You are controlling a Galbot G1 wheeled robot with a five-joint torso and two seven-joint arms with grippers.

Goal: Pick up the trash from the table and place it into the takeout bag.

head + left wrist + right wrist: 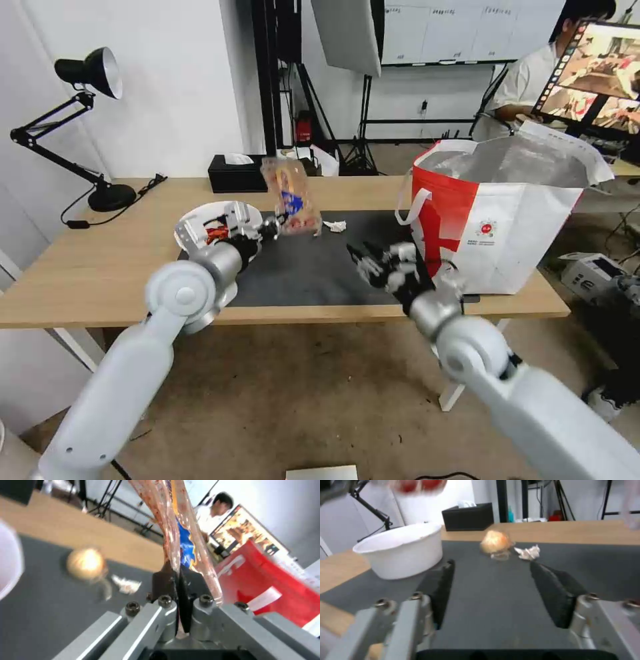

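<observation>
Left gripper (178, 597) pinched tight on clear plastic bag (291, 197), lifted above mat (300, 273); right gripper (500, 592) spread wide, empty, low over mat near takeout bag (507, 227); lump (495, 542), tissue (529, 552), bowl (403, 550) on mat.

White walls, black desk lamp (90, 73), brownish floor (300, 393).

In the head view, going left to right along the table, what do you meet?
Desk lamp → white bowl → clear plastic bag held up by the left gripper → crumpled tissue → right gripper → takeout bag.
</observation>
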